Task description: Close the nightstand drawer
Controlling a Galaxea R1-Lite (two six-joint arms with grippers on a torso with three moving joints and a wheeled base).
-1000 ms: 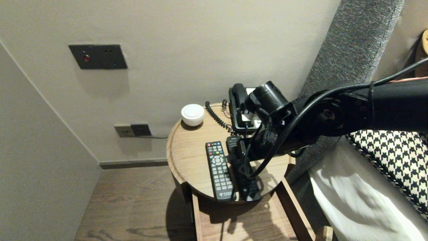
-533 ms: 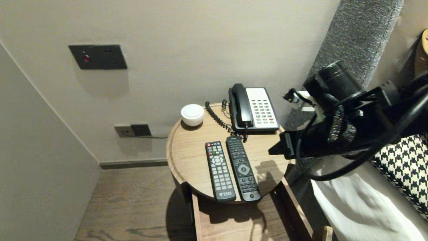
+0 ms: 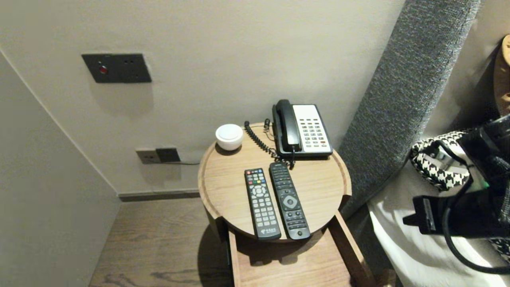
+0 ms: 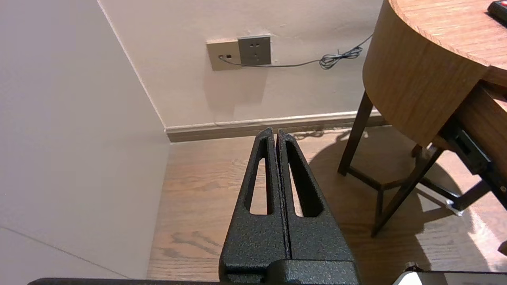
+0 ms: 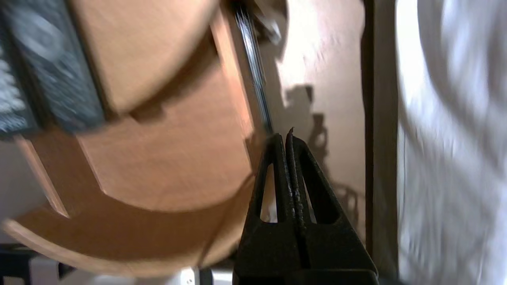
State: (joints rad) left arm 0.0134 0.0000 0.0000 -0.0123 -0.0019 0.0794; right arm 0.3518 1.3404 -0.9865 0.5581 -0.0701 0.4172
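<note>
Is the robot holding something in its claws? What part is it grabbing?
Nothing. The right claw is shut and empty beside the round table; the left claw is shut and empty above the floor.

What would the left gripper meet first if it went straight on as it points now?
Left gripper: probably the wooden floor by the baseboard; the way looks free, depth unclear.

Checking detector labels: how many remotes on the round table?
2, side by side at the table front: grey-buttoned remote on the left, black remote on the right. None apparently hidden.
</note>
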